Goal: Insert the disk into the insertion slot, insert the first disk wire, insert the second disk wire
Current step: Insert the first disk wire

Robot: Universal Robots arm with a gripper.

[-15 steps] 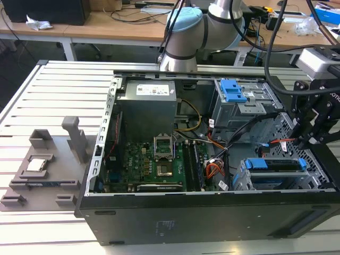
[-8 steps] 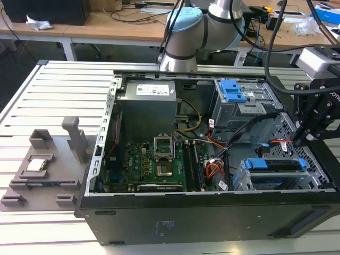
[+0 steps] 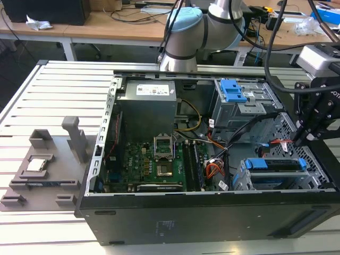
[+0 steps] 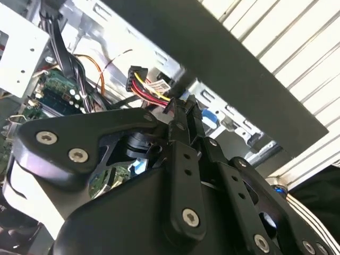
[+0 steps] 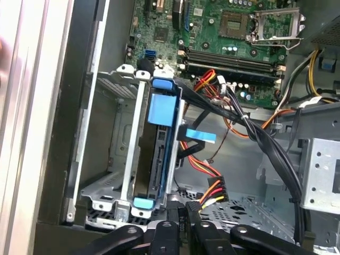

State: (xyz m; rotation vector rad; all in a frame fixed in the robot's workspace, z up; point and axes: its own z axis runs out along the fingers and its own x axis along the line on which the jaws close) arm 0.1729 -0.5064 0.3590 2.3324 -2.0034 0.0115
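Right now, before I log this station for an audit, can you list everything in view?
computer case: one, black, open, on the table
table: one, white, slatted, under the case
disk: one, silver in a blue carrier, sitting in the insertion slot
insertion slot: one, silver perforated cage, case end at the exterior view's right
grey cage: one, blue tab, farther back in the case
power supply: one, grey, far corner
motherboard: one, green, case floor
power connector: one, red, yellow and black wires, beside the disk
fixture: one, grey, on the table at the exterior view's left
robot arm: one, grey and pale blue, behind the case
gripper: one, black, near the power connector
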